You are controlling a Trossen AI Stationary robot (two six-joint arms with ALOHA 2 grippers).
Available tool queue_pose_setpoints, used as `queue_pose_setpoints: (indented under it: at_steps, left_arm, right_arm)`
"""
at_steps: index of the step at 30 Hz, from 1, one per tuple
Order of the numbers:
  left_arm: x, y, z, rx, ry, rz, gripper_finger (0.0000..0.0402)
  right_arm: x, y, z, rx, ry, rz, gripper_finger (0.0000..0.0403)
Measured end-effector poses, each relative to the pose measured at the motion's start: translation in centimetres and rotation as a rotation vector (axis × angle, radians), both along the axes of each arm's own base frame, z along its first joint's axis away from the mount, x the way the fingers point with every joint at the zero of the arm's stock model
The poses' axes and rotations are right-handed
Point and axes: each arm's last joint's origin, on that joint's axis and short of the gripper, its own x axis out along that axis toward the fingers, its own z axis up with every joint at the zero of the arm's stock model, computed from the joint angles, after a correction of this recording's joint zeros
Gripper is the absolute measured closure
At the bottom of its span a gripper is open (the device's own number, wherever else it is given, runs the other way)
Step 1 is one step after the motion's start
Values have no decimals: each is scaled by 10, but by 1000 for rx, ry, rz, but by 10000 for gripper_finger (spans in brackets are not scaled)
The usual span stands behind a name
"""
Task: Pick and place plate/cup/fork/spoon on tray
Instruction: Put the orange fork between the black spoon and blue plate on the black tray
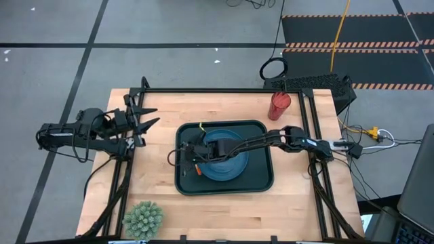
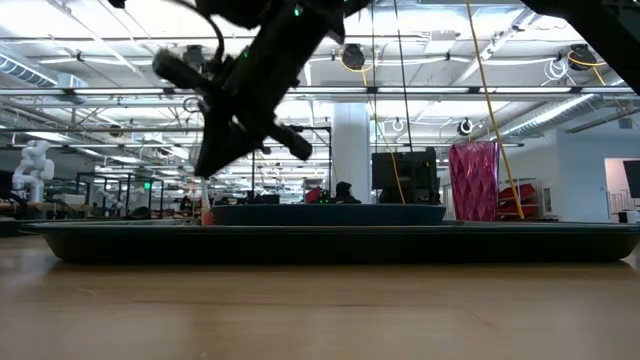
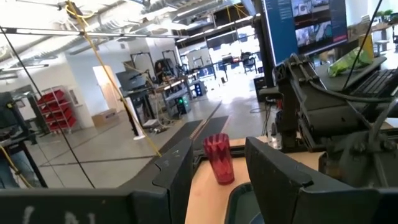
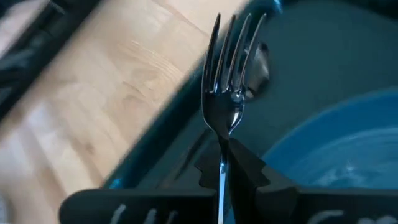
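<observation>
1. I take the large dark green-black rectangular plastic tray with its rounded corners and raised rim as my landmark; it lies in the middle of the pale wooden table.
2. The round, shallow, matte blue plate lies flat inside the tray, about at its middle.
3. My right gripper reaches in from the tray's right side and hangs over the tray's left part, at the plate's left edge.
4. Its fingers are clamped tight on the small fork with silver metal tines; in the right wrist view I see the tines standing out past the fingertips, over the tray floor beside the plate.
5. From above I see a bit of the fork's orange handle under the gripper, just left of the plate; whether it touches the tray floor I cannot tell.
6. A dark oval shape lies behind the tines in the wrist view; I cannot tell what it is.
7. The small red translucent ribbed plastic cup stands upright on the table, outside the tray, beyond its far right corner.
8. My left gripper waits off the tray's left side, near the table's far left corner, its fingers spread apart and holding nothing.
9. A small spiky green plant sits near the table's front edge, left of the tray's near left corner.
</observation>
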Motion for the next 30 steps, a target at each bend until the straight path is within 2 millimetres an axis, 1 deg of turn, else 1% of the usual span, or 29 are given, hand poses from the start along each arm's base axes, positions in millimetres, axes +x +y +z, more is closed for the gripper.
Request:
queue_pose_setpoints:
  at_steps: [4, 9, 14, 21, 26, 30]
  left_arm:
    - [0, 0, -2, -12, 21, -2, 250]
    - [1, 0, -5, -45, 43, -8, 250]
    - [1, -1, -8, -82, 67, -34, 250]
    - [2, -2, -13, -151, 97, -91, 250]
    - [2, -4, -17, -181, 137, -161, 250]
    - [2, -5, -21, -202, 175, -175, 250]
  right_arm:
    - [-1, 0, -14, 49, -30, -41, 403]
    - [-1, 1, -20, 83, -58, -57, 403]
    - [-1, -1, -21, 67, -70, -76, 403]
    - [0, -11, -20, 30, -80, -124, 403]
    - [1, -17, -20, 41, -94, -163, 403]
    - [1, -20, -25, 77, -140, -200, 403]
